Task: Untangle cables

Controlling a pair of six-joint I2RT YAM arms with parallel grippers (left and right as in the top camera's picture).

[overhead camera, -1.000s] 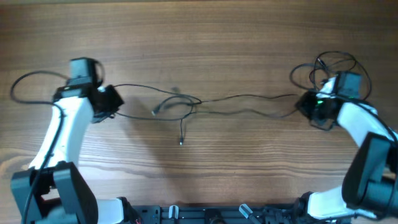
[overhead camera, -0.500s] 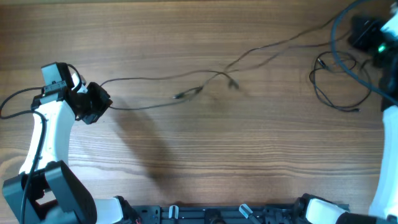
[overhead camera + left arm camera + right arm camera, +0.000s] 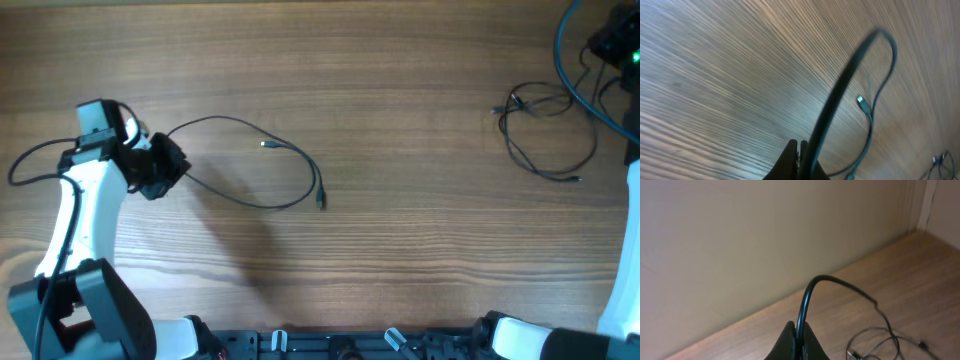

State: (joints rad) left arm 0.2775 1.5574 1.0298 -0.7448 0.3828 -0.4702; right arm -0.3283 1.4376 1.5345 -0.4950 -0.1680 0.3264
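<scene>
Lying well apart on open tabletop (image 3: 400, 250): left cable (image 3: 215, 119) clenched by left gripper (image 3: 165, 170), right cable (image 3: 516, 104) by right gripper (image 3: 612, 42) at corner edge.

Your bench (image 3: 400, 260) is brown wood with a fine straight grain, smooth, with a low satin sheen. The left cable (image 3: 250, 204) and right cable (image 3: 520, 104) wear thin black sheathing, matt and rubbery-looking; the left one's plug (image 3: 861, 101) gives a pale metallic glint. Your left arm (image 3: 80, 215) has a smooth, glossy white plastic shell, and the left claw (image 3: 797, 155) is matt black. The wall (image 3: 740, 240) looks smooth, matt and beige.
</scene>
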